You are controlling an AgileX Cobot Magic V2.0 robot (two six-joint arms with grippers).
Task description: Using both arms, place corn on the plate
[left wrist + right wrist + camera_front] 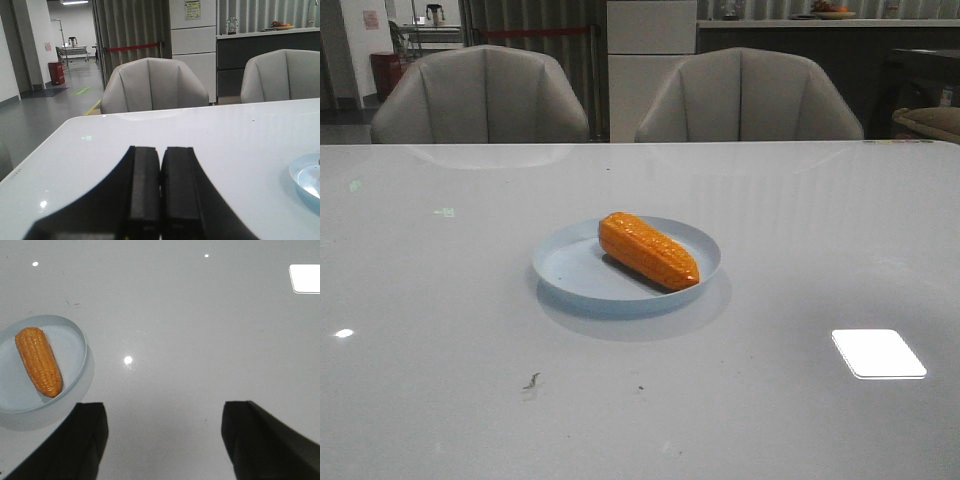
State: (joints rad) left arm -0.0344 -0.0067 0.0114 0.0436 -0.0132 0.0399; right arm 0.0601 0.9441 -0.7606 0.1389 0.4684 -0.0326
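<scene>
The orange corn (648, 250) lies slantwise on the pale blue plate (570, 270) in the middle of the table. It also shows in the right wrist view (38, 361), lying on the plate (75, 345). The plate's edge (303, 176) shows in the left wrist view. No arm shows in the front view. My left gripper (160, 150) is shut and empty, held high over the table, well apart from the plate. My right gripper (165, 407) is open and empty above bare table beside the plate.
Two grey chairs (485, 95) (745, 95) stand behind the table's far edge. A bright light reflection (878, 353) lies on the glossy tabletop at the front right. A small dark mark (531, 381) is near the front.
</scene>
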